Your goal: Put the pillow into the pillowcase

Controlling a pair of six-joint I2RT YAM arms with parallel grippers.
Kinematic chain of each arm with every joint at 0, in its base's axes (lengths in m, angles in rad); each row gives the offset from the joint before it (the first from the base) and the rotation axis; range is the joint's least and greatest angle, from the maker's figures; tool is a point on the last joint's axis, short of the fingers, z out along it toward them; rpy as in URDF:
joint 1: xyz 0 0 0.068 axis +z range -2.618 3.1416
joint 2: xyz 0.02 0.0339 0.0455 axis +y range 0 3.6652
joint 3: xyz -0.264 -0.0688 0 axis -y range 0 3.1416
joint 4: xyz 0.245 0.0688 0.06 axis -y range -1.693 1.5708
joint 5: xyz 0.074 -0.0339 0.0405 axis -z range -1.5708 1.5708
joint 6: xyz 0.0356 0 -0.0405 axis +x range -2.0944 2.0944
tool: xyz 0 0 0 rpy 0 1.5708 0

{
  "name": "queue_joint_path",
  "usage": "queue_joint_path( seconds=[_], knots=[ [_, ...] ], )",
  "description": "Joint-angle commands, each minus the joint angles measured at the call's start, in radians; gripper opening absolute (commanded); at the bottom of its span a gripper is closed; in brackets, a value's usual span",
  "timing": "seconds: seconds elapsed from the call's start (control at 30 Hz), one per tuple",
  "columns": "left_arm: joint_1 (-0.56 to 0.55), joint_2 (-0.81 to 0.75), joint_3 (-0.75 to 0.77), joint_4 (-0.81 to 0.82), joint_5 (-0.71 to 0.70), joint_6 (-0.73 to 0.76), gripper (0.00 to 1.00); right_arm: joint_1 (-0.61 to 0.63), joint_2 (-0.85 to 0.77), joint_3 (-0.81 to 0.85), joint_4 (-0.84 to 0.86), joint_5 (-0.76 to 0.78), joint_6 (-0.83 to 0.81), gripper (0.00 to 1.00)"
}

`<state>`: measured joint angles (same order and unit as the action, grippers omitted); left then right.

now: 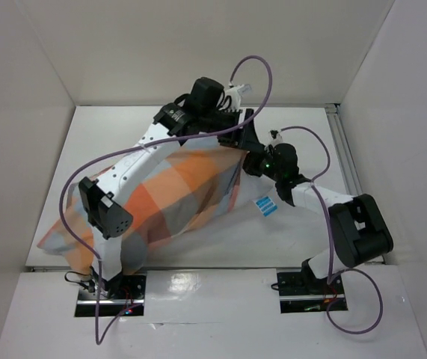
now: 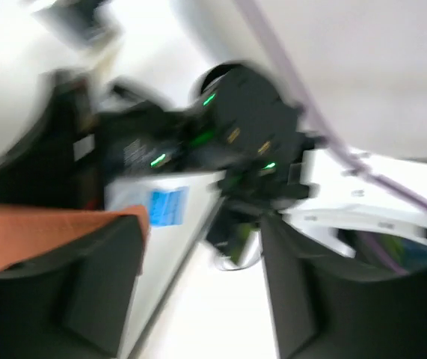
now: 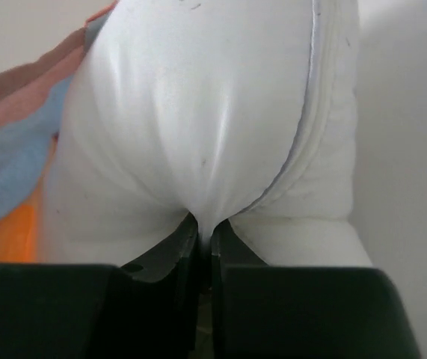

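Right pincer [image 3: 204,241]: jaws pressed together on a pinch of pillow [image 3: 198,127] cloth close to the seam. The white fabric is drawn into folds that converge on the fingertips. At the left edge of this wrist view the pillowcase [image 3: 15,157] lies against the pillow's flank, showing pink, blue and orange checks.

Left pincer [image 2: 202,232]: fingers stand wide apart, with pale surface visible between them and nothing gripped. Orange pillowcase cloth lies just beside the finger at lower left. The view is motion-blurred, so contact between cloth and finger cannot be judged. The blue label [image 2: 167,207] sits left of centre, and the right arm [image 2: 247,123], black with green lights, fills the upper centre.

Top view: the pillow lies diagonally on the table [image 1: 123,127], from lower left to upper centre. The pillowcase covers most of it. A bare white end, bearing the label, spreads out to the lower right of centre. Both pincers meet at the upper centre of the frame, at the pillowcase's upper right corner, the left just above the right.
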<state>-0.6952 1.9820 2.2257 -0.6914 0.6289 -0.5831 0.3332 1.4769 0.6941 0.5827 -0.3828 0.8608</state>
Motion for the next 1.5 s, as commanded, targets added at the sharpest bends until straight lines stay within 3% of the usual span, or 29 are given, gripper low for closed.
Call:
queue_joint_path(
  seconds=[0.0, 0.07, 0.13, 0.2, 0.33, 0.5, 0.57, 0.63, 0.7, 0.73, 0.77, 0.83, 0.87, 1.03, 1.13, 1.27, 1.37, 1.4, 1.47],
  knots=[
    [0.003, -0.233, -0.091, -0.057, -0.286, 0.121, 0.78, 0.02, -0.077, 0.044, -0.245, 0.039, -0.069, 0.14],
    [0.014, -0.411, -0.272, -0.088, -0.523, 0.121, 0.78, 0.006, -0.131, 0.053, -0.363, 0.114, -0.167, 0.59],
    [0.025, -0.523, -0.459, -0.13, -0.654, 0.095, 0.76, -0.01, -0.217, 0.053, -0.49, 0.139, -0.219, 0.92],
    [0.034, -0.67, -0.578, -0.169, -0.802, 0.04, 0.76, -0.026, -0.265, 0.064, -0.613, 0.169, -0.285, 1.0],
    [0.034, -0.862, -0.872, -0.267, -0.977, -0.162, 0.78, -0.046, -0.357, 0.084, -0.778, 0.209, -0.339, 1.0],
    [0.034, -1.052, -1.225, -0.294, -1.012, -0.473, 0.82, -0.046, -0.412, 0.039, -0.868, 0.219, -0.373, 1.0],
    [0.034, -1.081, -1.299, -0.252, -1.012, -0.491, 0.82, -0.046, -0.399, 0.016, -0.85, 0.185, -0.373, 1.0],
    [0.034, -1.065, -1.354, -0.185, -1.002, -0.491, 0.75, -0.046, -0.363, -0.004, -0.807, 0.079, -0.373, 1.0],
    [0.055, -0.995, -1.345, -0.139, -0.993, -0.44, 0.53, -0.046, -0.285, -0.025, -0.721, 0.0, -0.373, 0.9],
    [0.065, -0.965, -1.332, -0.123, -1.005, -0.405, 0.14, -0.046, -0.256, -0.025, -0.692, -0.075, -0.373, 0.8],
    [0.074, -0.936, -1.313, -0.082, -1.014, -0.376, 0.0, -0.046, -0.206, -0.025, -0.643, -0.114, -0.364, 0.47],
    [0.088, -0.846, -1.24, -0.037, -1.057, -0.28, 0.0, -0.046, -0.19, -0.025, -0.617, -0.163, -0.352, 0.04],
    [0.1, -0.815, -1.212, -0.008, -1.067, -0.24, 0.0, -0.046, -0.19, -0.025, -0.616, -0.163, -0.339, 0.0],
    [0.122, -0.629, -0.982, 0.178, -1.02, -0.04, 0.0, -0.046, -0.369, -0.057, -0.629, -0.107, -0.313, 0.0],
    [0.135, -0.552, -0.876, 0.298, -0.924, 0.046, 0.0, -0.037, -0.478, -0.068, -0.691, -0.019, -0.281, 0.0],
    [0.135, -0.48, -0.735, 0.309, -0.897, 0.091, 0.0, -0.037, -0.529, -0.048, -0.745, 0.013, -0.281, 0.0],
    [0.135, -0.466, -0.68, 0.288, -0.908, 0.121, 0.0, -0.037, -0.497, -0.048, -0.678, 0.024, -0.267, 0.0],
    [0.135, -0.466, -0.67, 0.267, -0.922, 0.121, 0.2, -0.037, -0.472, -0.039, -0.666, 0.033, -0.258, 0.0],
    [0.135, -0.503, -0.67, 0.21, -0.922, 0.121, 0.49, -0.037, -0.393, -0.013, -0.643, 0.042, -0.249, 0.0]
  ],
)
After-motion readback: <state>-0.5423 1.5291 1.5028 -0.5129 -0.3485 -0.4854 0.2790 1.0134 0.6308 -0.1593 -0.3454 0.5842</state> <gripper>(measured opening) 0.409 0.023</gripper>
